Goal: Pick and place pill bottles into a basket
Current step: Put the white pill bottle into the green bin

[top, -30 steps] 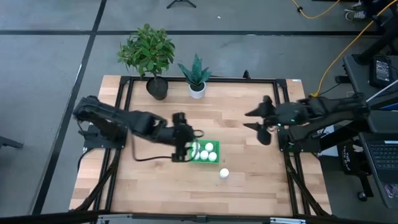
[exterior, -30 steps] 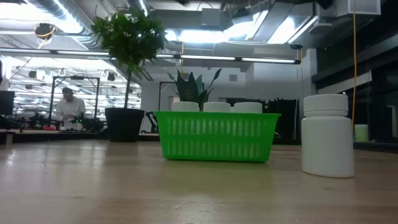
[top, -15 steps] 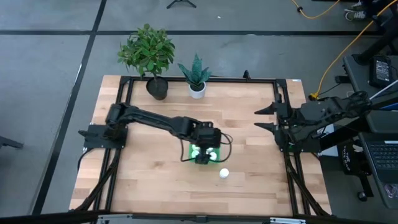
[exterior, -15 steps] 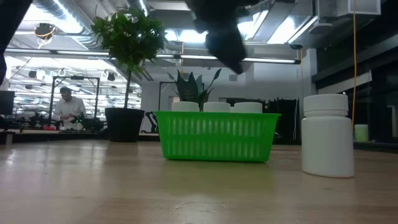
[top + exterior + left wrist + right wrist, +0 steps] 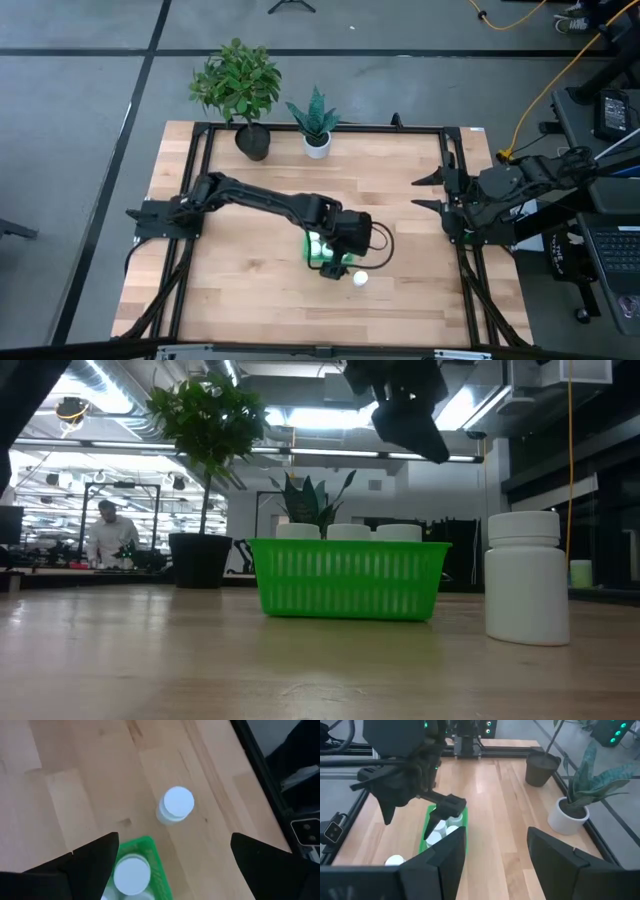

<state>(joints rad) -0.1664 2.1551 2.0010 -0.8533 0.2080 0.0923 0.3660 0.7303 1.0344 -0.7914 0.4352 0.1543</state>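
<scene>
The green basket (image 5: pixel 345 580) stands at the table's middle with several white pill bottles (image 5: pixel 349 531) upright in it. My left gripper (image 5: pixel 345 260) hovers open above its near right corner (image 5: pixel 146 845) and covers most of it in the high view. One lone pill bottle (image 5: pixel 360 279) stands upright on the table just near and right of the basket; it also shows in the left wrist view (image 5: pixel 175 806) ahead of the wide-open fingers, and in the low view (image 5: pixel 527 575). My right gripper (image 5: pixel 428 195) waits open at the table's right edge.
A leafy plant in a dark pot (image 5: pixel 252 140) and a small plant in a white pot (image 5: pixel 317 145) stand at the table's far edge. Bare wood lies around the lone bottle. A person (image 5: pixel 108 535) shows in the room far behind the table.
My left gripper has swung from the basket's left side across and over the basket, toward the table's right and near edges, and now hangs by the lone bottle. The basket and bottles have stayed put. My right gripper has drawn back a little toward the right edge.
</scene>
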